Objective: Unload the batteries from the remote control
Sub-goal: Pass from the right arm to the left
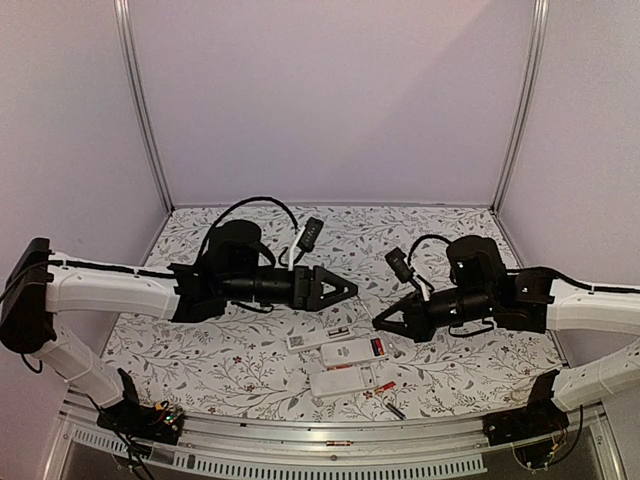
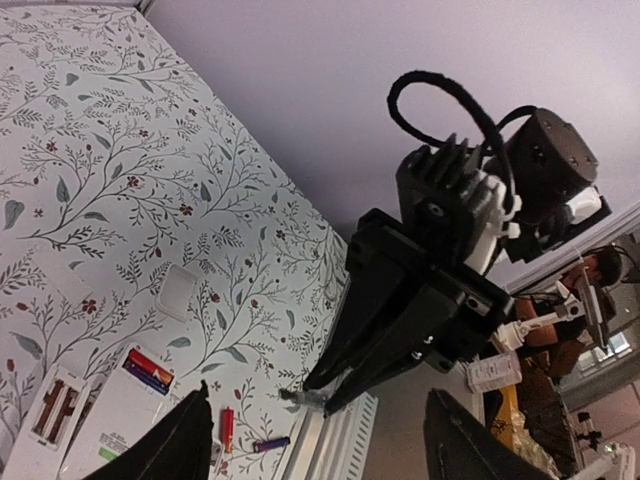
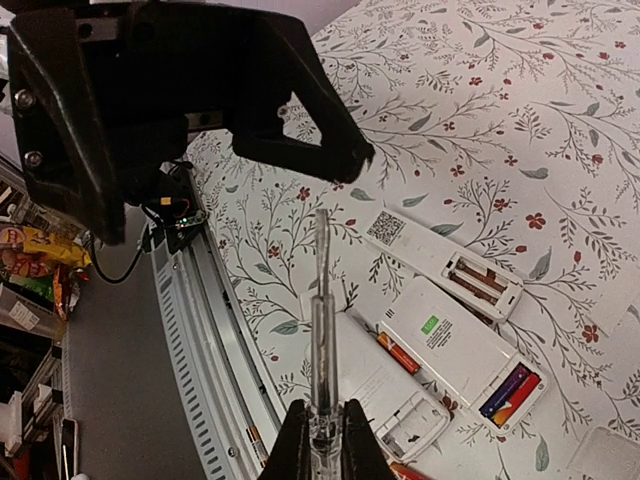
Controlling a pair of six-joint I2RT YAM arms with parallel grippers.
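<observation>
Two batteries (image 3: 510,388), one red and one purple, sit side by side in the open bay at one end of the middle remote (image 3: 455,345). My right end effector (image 3: 322,428) is pinched tight on a thin clear stick (image 3: 320,300) that juts straight out from it, on the rail side of the middle remote. I cannot tell whether its tip touches anything. My left end effector (image 1: 352,290) hangs beyond the middle remote, fingers spread wide with nothing between them.

An orange-red streak along the middle remote's rail-side edge may be another cell, but I cannot tell. Against that edge lies a third remote (image 3: 385,390), its open bay too dim to read. On the far side lies a slimmer remote (image 3: 445,262), its bay holding two brownish batteries. A red cell (image 2: 227,425) and a purple cell (image 2: 270,443) lie loose on the worktop (image 1: 240,350), railward of the middle remote's battery end. A white cover (image 2: 180,290) lies flat farther out.
</observation>
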